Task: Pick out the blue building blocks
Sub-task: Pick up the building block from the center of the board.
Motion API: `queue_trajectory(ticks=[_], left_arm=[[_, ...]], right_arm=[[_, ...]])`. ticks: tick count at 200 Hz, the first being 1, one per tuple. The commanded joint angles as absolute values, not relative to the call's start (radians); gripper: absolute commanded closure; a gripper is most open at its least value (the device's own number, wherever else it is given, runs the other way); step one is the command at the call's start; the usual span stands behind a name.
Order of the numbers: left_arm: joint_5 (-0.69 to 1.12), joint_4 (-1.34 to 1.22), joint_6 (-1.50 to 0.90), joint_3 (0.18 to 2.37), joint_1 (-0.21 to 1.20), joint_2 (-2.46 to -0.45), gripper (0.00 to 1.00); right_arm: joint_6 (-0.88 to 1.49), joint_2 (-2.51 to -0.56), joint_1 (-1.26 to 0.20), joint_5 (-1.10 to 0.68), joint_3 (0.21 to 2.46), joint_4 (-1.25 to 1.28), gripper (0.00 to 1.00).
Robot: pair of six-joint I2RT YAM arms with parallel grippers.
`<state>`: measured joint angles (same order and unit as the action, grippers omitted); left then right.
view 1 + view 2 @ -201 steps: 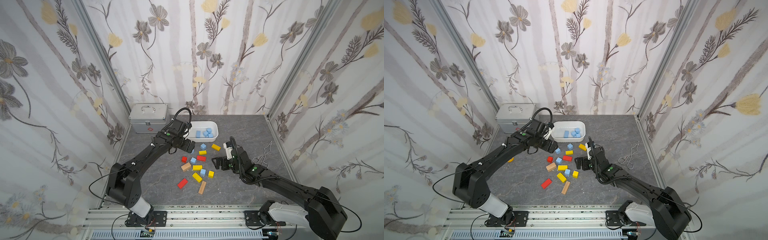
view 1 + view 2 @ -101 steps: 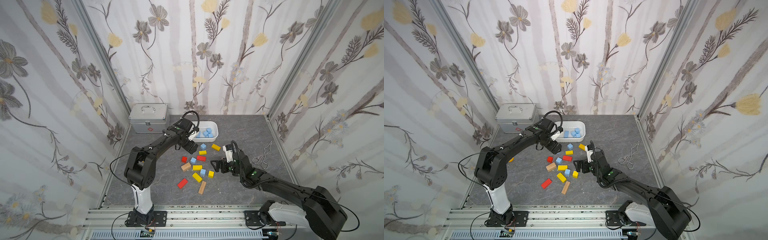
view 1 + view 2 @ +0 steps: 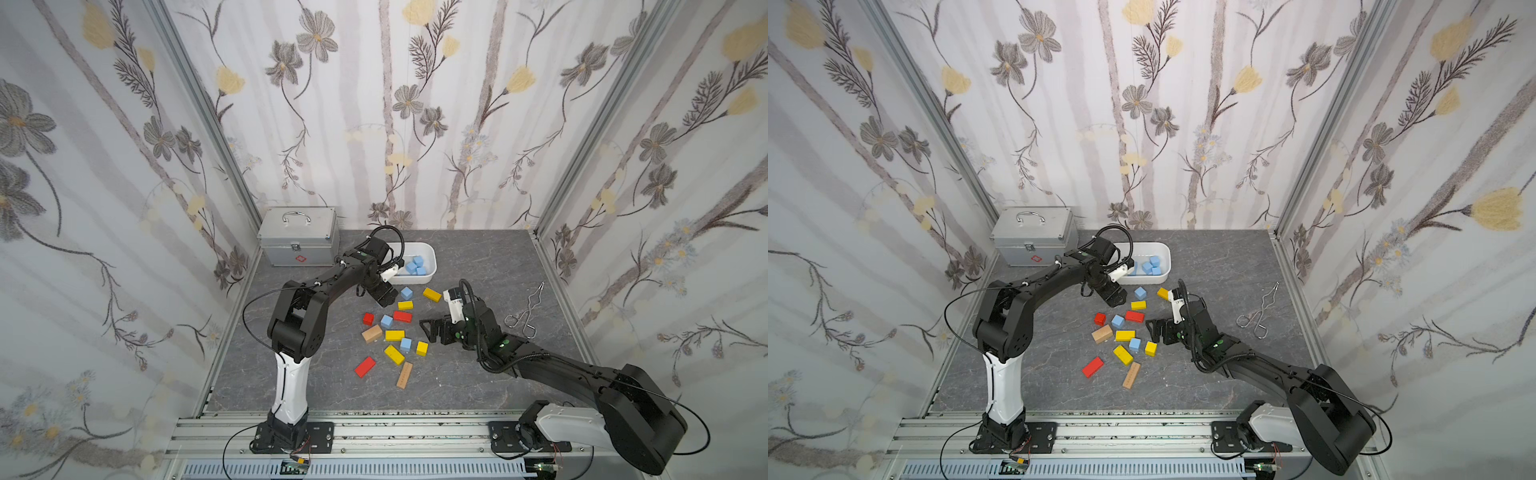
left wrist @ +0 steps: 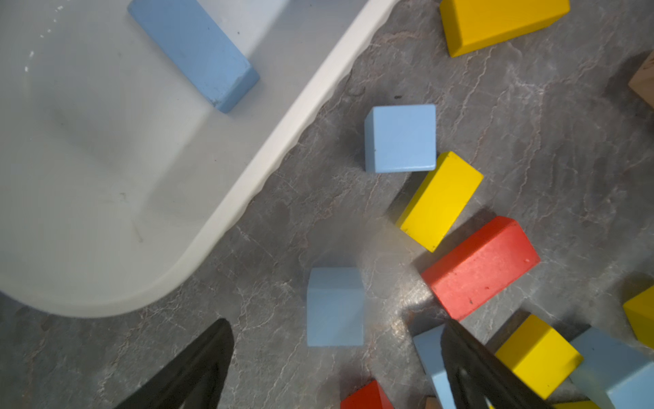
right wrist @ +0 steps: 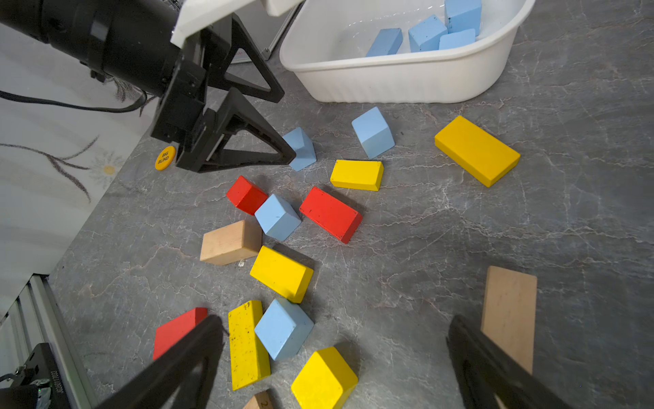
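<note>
Several blue building blocks lie in the white tub, among them a longer bar. Several more light-blue cubes stand on the grey table: one by the tub, one mid-pile, one lower. My left gripper hangs open, low over another blue cube, which sits between the fingertips and just past them. Neither fingertip is right beside it. My right gripper is open and empty, right of the pile, with a tan block near one finger.
Yellow, red and tan blocks lie mixed with the blue cubes. A metal case stands at the back left, beside the tub. Metal tongs lie on the right. A small yellow disc lies to the left of the left gripper.
The left arm has swung its elbow forward and its gripper has shifted right, ending over the blue cube near the tub. Its jaws have narrowed slightly. The right gripper has barely moved.
</note>
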<state>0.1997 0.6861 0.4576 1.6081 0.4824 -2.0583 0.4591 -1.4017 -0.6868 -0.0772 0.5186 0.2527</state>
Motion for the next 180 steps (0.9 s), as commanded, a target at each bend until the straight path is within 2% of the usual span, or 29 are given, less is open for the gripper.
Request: queue_trajectory(ticks=[1, 113, 180], left_arm=[[0.224, 0.713, 0.495, 1.629, 0.476, -2.081, 0.07], [0.201, 0.689, 0.515, 1.626, 0.469, -2.131, 0.13], [0.201, 0.675, 0.513, 1.635, 0.457, -2.157, 0.21]], right_arm=[[0.453, -1.408, -0.683, -0.081, 0.528, 0.299, 0.00], [0.445, -1.443, -0.676, -0.085, 0.558, 0.279, 0.00], [0.440, -1.449, -0.676, -0.076, 0.569, 0.268, 0.00]])
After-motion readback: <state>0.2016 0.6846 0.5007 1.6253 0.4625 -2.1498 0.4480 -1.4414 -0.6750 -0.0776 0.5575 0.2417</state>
